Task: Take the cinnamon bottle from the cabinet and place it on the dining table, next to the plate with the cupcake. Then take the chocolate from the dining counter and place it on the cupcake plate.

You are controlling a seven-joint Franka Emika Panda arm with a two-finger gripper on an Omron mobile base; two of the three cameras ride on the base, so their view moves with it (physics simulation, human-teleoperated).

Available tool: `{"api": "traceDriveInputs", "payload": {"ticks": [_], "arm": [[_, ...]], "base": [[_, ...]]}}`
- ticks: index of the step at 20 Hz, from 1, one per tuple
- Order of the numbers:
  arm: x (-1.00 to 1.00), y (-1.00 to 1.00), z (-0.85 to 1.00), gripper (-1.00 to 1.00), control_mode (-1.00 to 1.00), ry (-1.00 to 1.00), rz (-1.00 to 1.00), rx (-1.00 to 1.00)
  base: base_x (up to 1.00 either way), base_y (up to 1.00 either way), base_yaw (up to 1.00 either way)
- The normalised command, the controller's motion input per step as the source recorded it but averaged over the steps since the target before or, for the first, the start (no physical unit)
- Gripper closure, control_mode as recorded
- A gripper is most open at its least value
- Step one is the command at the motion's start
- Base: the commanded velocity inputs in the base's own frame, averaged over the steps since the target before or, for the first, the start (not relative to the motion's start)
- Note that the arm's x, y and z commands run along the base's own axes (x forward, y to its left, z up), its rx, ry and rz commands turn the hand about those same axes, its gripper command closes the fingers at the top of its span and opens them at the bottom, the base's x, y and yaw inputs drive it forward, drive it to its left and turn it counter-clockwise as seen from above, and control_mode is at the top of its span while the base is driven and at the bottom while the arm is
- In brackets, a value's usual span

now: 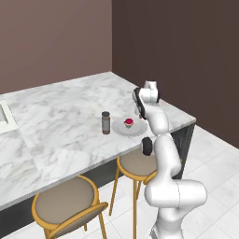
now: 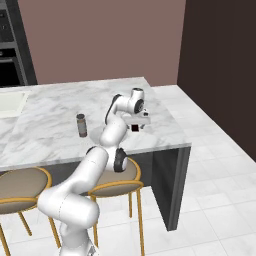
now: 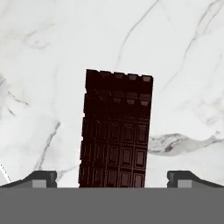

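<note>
The chocolate (image 3: 116,131), a dark ridged bar, lies flat on the white marble dining counter (image 3: 52,65) and fills the middle of the hand view. My gripper (image 3: 113,178) hangs straight above it, open, one fingertip on each side of the bar's near end. From the right base view the gripper (image 2: 136,125) points down over the chocolate (image 2: 135,128) near the slab's front edge. The brown cinnamon bottle (image 1: 106,122) stands upright on the dining table (image 1: 60,112), just left of the pale plate (image 1: 135,131) that carries the pink-topped cupcake (image 1: 128,123). The cabinet is out of view.
Two round stools (image 1: 70,200) (image 1: 137,161) are tucked under the table's near edge. A sink (image 1: 4,116) is set into the slab at the far left. The slab's squared corner (image 1: 191,121) lies right of the arm, with open tiled floor beyond.
</note>
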Motion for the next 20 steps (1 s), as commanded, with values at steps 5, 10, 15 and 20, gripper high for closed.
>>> {"api": "traceDriveInputs", "payload": {"ticks": [5, 10, 15, 20], "arm": [[0.34, -0.11, -0.01, -1.00, -1.00, 0.03, 0.00, 0.00], [0.25, -0.08, -0.01, -1.00, -1.00, 0.07, 0.00, 0.00], [0.14, 0.00, -0.11, -1.00, -1.00, 0.11, 0.00, 0.00], [0.11, 0.00, -0.15, -1.00, -1.00, 0.14, 0.00, 0.00]], "base": [[0.00, 0.00, 0.00], [0.00, 0.00, 0.00], [0.00, 0.00, 0.00], [0.00, 0.00, 0.00]]}}
